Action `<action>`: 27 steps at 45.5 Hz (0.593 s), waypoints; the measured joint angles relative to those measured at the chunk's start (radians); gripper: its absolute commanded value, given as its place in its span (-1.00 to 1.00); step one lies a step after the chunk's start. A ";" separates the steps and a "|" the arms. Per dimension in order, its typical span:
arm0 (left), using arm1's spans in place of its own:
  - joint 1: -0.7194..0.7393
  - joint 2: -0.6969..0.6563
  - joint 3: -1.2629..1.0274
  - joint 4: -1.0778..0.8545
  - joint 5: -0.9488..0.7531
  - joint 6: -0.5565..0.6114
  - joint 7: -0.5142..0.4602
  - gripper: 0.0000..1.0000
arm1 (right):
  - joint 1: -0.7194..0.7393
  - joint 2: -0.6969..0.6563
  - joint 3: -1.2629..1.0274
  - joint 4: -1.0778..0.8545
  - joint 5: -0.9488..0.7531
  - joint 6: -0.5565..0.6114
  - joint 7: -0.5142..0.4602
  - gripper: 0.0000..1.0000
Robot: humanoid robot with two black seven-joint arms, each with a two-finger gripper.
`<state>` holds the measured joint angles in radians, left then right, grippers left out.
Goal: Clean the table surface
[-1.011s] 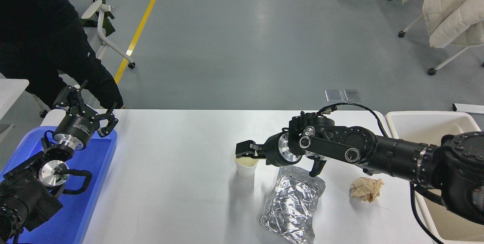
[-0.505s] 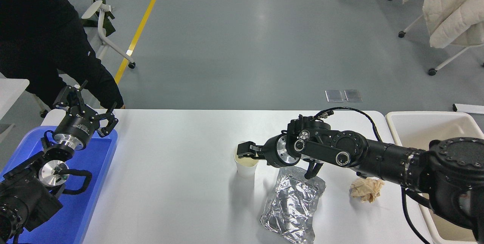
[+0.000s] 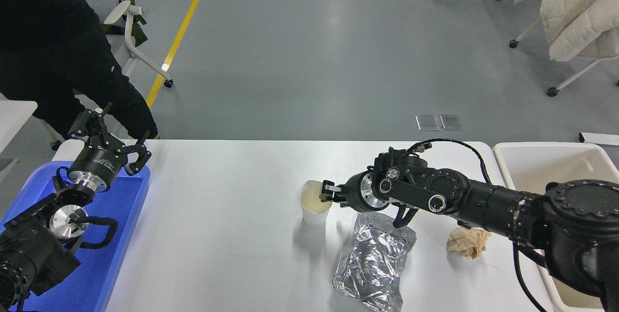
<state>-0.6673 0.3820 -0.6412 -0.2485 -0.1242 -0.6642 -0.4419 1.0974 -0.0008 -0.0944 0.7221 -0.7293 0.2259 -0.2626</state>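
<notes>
the right gripper [image 3: 328, 192], fingers pinched on the near-right rim of the upright paper cup [image 3: 314, 204], reaches leftward along the table surface [image 3: 227, 196], beige bin [image 3: 546, 157] behind it.

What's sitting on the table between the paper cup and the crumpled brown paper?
In the head view, the silver foil bag lies on the table surface between the paper cup and the crumpled brown paper, with the right gripper reaching over it.

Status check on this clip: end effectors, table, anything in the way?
Right end effector at paper cup rim, grip unclear. Left end effector parked open over blue tray. Table surface uncleared: cup, foil pouch, crumpled paper. No obstruction.
</notes>
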 measured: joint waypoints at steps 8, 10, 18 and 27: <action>0.000 0.000 0.000 0.000 0.000 0.000 0.000 1.00 | -0.005 0.000 0.000 -0.003 0.000 0.000 0.001 -0.70; 0.000 0.000 0.000 0.000 0.000 0.000 0.000 1.00 | -0.007 0.001 0.000 -0.004 0.001 -0.001 0.002 -0.79; 0.000 0.000 0.000 0.000 0.000 0.000 0.000 1.00 | -0.014 0.001 0.008 -0.005 0.006 -0.001 0.003 -1.00; 0.000 0.000 0.000 0.000 0.000 0.000 0.000 1.00 | -0.018 0.001 0.012 -0.004 0.010 -0.001 0.003 -1.00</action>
<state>-0.6673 0.3820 -0.6412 -0.2485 -0.1242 -0.6642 -0.4419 1.0798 0.0000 -0.0827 0.7178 -0.7192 0.2253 -0.2596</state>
